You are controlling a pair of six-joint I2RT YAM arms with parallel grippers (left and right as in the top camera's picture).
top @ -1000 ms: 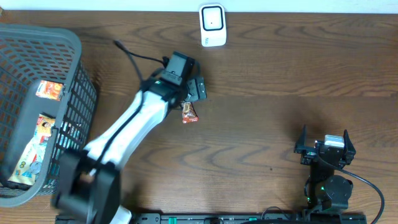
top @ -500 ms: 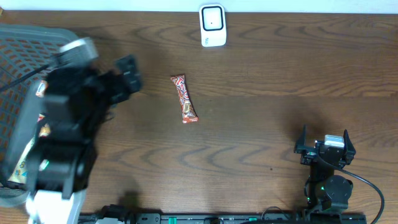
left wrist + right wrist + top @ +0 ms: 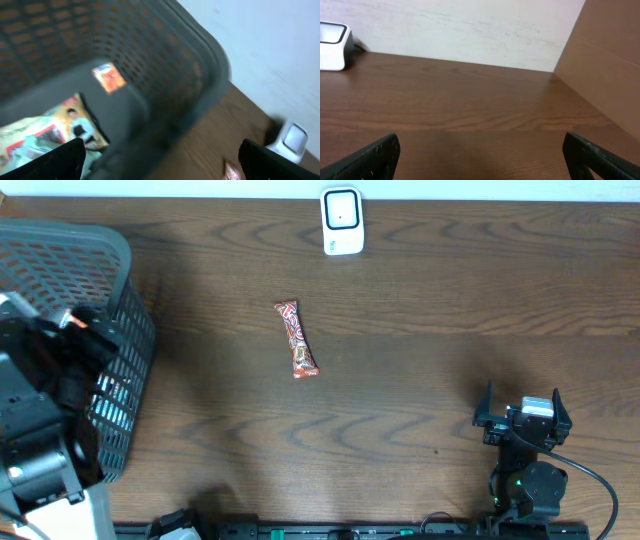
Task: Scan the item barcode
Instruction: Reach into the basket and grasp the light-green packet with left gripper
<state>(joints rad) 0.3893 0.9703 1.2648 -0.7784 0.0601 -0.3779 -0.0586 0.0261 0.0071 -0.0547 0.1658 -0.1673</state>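
I count one snack bar (image 3: pixel 297 338) and one white scanner (image 3: pixel 341 220) on the counter (image 3: pixel 420 380), one basket (image 3: pixel 75 238) under my left jaws, with two packets (image 3: pixel 109 78) inside, possibly more behind the blur.

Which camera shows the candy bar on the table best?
Overhead: the whole candy bar lies unobstructed. Left wrist catches only a blurred end at its bottom edge; right wrist misses it.

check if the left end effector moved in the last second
Yes. In the overhead view the left end effector went left, away from the scanner and the bar, to over the basket.
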